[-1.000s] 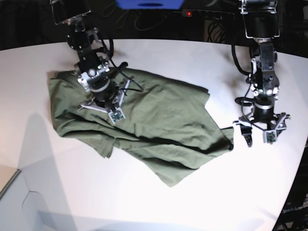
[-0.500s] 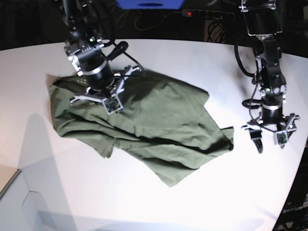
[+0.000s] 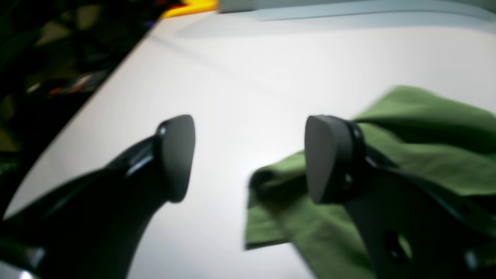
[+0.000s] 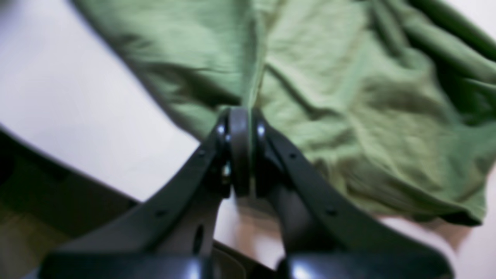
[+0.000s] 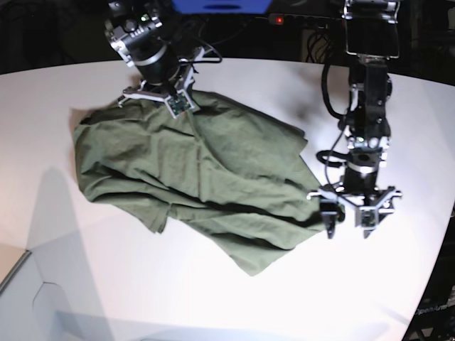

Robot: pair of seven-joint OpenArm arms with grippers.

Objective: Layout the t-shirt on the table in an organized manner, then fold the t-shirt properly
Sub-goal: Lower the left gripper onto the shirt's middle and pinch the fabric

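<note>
The olive-green t-shirt [image 5: 213, 177] lies crumpled across the white table [image 5: 284, 298]. At the far left my right gripper [image 5: 151, 98] is shut on a ridge of the t-shirt [image 4: 329, 97], its fingertips [image 4: 240, 128] pressed together with a pinched seam rising to them. The cloth's far edge is drawn up toward it. My left gripper [image 5: 348, 226] hangs open at the shirt's right corner. In the left wrist view that gripper [image 3: 248, 155] has bare table [image 3: 271, 77] in its gap, and the shirt corner [image 3: 271, 217] lies just beside its right finger [image 3: 329, 159].
Beyond the table's far curved edge sit dark clutter, a blue object [image 5: 220, 6] and a power strip with a red light [image 5: 279, 19]. A pale panel [image 5: 21, 298] juts in at the lower left. The table edge runs close on the right, behind the left arm.
My right gripper has travelled toward the far edge, pulling the shirt's upper-left cloth with it. The left arm has swung left, from the bare table to the shirt's right corner.
</note>
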